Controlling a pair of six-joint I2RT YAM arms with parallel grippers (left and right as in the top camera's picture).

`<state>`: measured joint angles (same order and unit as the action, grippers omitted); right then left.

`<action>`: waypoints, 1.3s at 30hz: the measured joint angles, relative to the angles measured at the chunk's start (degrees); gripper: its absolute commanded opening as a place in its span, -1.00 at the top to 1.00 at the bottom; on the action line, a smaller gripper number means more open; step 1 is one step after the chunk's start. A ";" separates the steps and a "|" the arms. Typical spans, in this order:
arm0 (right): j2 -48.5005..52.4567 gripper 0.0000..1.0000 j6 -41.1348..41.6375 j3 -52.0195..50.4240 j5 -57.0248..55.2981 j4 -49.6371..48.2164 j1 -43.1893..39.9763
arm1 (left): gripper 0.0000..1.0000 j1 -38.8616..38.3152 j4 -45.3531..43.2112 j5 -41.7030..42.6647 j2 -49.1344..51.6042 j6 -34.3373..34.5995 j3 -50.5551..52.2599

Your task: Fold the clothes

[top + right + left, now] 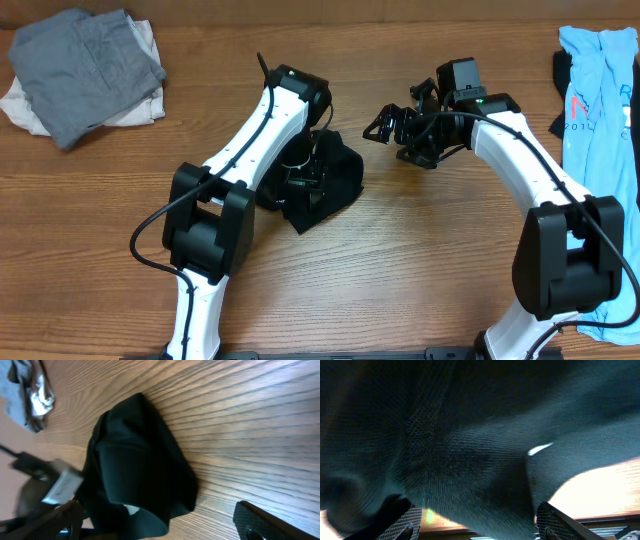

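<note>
Black T-shirt [330,190] bunched under my left gripper [477,522], jaws spread; right gripper [385,128] (spread wider) hovers just right.

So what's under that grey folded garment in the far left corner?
A whitish garment peeks out beneath the grey garment; most of it is covered, so anything else between it and the table is hidden.

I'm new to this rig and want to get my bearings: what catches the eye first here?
A crumpled black garment sits bunched mid-table, partly under the left arm. A grey and white pile lies in the far-left corner, and a light-blue shirt with red print runs along the right edge.
</note>
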<state>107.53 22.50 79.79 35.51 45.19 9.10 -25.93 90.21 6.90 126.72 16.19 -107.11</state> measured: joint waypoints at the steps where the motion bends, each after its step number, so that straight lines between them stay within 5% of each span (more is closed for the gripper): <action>1: 0.13 -0.86 -0.04 -0.02 0.74 -0.52 0.07 | -0.49 0.00 -0.57 0.02 0.00 0.20 0.83; 4: 0.24 -0.66 0.13 -0.04 2.49 -1.40 0.57 | -0.43 0.00 -2.10 0.00 0.00 0.63 2.01; 13: 6.62 -0.56 0.39 -0.09 4.13 -2.56 7.85 | -0.24 0.00 -2.58 0.00 0.00 1.46 2.21; 16: 8.39 -0.43 0.92 -0.09 3.91 -2.58 8.13 | -0.04 0.00 -2.56 0.00 0.00 1.46 2.21; 20: 8.61 -0.02 1.55 -0.09 2.89 -3.02 7.76 | 0.46 0.00 -2.56 -0.02 0.00 1.46 2.21; 23: 8.61 0.49 1.90 -0.09 2.51 -3.17 7.69 | 0.84 0.00 -2.56 0.02 0.00 1.70 2.21; 25: 8.61 0.88 2.23 -0.09 2.38 -3.30 7.69 | 0.91 0.00 -2.34 0.04 0.00 1.73 2.21; 39: 8.59 0.92 3.13 2.10 1.53 3.30 7.43 | 0.92 0.00 0.57 0.09 0.00 1.57 2.25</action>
<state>116.11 25.63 81.89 37.04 48.49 16.53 -25.93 90.78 6.98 126.72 17.76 -104.86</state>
